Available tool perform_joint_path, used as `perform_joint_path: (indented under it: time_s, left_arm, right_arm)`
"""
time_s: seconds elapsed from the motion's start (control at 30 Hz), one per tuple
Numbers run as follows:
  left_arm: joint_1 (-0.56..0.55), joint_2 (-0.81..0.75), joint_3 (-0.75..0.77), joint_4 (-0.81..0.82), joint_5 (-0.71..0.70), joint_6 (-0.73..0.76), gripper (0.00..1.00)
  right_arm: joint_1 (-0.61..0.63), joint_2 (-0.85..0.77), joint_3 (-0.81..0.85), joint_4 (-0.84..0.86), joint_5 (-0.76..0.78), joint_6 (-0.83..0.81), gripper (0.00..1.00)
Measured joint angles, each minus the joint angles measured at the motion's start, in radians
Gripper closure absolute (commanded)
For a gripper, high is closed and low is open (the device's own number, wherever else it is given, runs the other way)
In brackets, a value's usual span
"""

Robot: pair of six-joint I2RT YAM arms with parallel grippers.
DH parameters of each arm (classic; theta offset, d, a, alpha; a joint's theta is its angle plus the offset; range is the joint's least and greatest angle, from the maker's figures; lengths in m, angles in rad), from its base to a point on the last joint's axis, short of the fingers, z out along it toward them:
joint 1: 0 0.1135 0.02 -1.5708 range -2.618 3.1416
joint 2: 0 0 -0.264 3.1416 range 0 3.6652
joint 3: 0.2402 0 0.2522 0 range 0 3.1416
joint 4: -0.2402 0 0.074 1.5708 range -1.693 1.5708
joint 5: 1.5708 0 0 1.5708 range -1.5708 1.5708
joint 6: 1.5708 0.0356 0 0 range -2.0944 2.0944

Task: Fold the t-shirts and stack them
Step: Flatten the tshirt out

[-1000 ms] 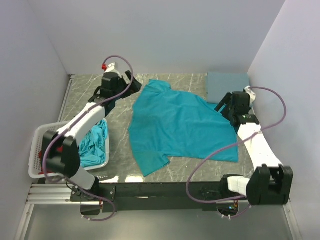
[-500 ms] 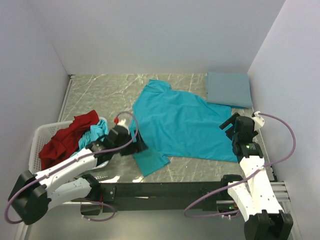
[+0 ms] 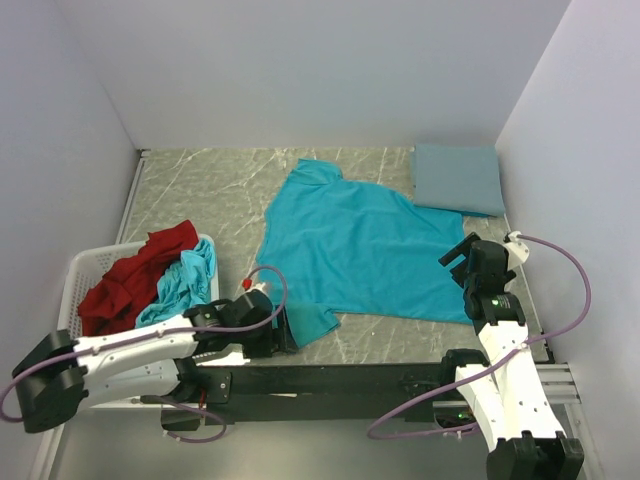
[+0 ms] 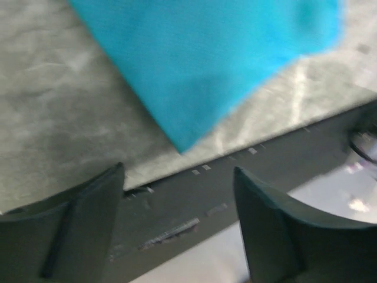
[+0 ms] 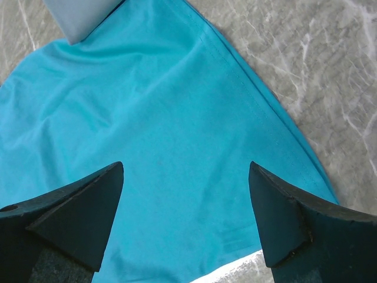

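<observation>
A bright teal t-shirt [image 3: 360,245] lies spread flat on the marble table. A folded grey-blue t-shirt [image 3: 458,178] sits at the back right. A red t-shirt [image 3: 130,275] and another teal t-shirt [image 3: 188,285] lie crumpled in the basket. My left gripper [image 3: 284,330] is open and empty, low at the table's near edge beside the spread shirt's near sleeve [image 4: 206,65]. My right gripper [image 3: 462,255] is open and empty, just above the shirt's right hem [image 5: 153,118]. The grey-blue shirt's corner [image 5: 79,15] shows at the top of the right wrist view.
The white lattice basket [image 3: 68,310] stands at the near left. The black rail [image 3: 350,378] runs along the table's near edge, and shows in the left wrist view [image 4: 194,194] under the fingers. Pale walls close in the back and both sides.
My left arm has swung from the back left of the table to the near edge by the shirt's near sleeve, uncovering the red shirt. My right arm has drawn back toward the right hem.
</observation>
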Motion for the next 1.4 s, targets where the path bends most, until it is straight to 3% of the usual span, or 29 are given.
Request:
perform_joint_path:
  time_s: [0.43, 0.5, 0.57, 0.6, 0.8, 0.97, 1.17, 1.4]
  left_arm:
    - [-0.012, 0.276, 0.122, 0.051, -0.086, -0.005, 0.58]
    - [-0.012, 0.301, 0.132, 0.063, -0.082, -0.003, 0.69]
    - [-0.013, 0.327, 0.138, 0.08, -0.074, 0.012, 0.93]
    - [-0.014, 0.339, 0.14, 0.087, -0.074, 0.016, 0.99]
    - [-0.016, 0.368, 0.157, 0.108, -0.069, 0.037, 1.0]
    - [0.02, 0.344, 0.178, 0.032, -0.195, 0.064, 1.0]
    - [0.319, 0.299, 0.186, 0.05, -0.303, 0.155, 0.99]
    - [0.521, 0.376, 0.319, 0.095, -0.416, 0.245, 1.0]
  right_arm:
    - [0.0, 0.006, -0.01, 0.0, 0.003, -0.009, 0.07]
    - [0.0, 0.008, -0.01, 0.0, 0.003, -0.009, 0.07]
    - [0.0, 0.008, -0.011, 0.0, 0.003, -0.009, 0.08]
    - [0.0, 0.008, -0.012, 0.0, 0.003, -0.009, 0.08]
    - [0.0, 0.008, -0.025, 0.0, 0.004, -0.012, 0.08]
    - [0.0, 0.037, -0.024, 0.0, -0.004, -0.018, 0.08]
    - [-0.001, 0.08, -0.024, -0.002, -0.063, -0.029, 0.08]
    - [-0.002, 0.078, -0.024, -0.055, -0.142, -0.025, 0.11]
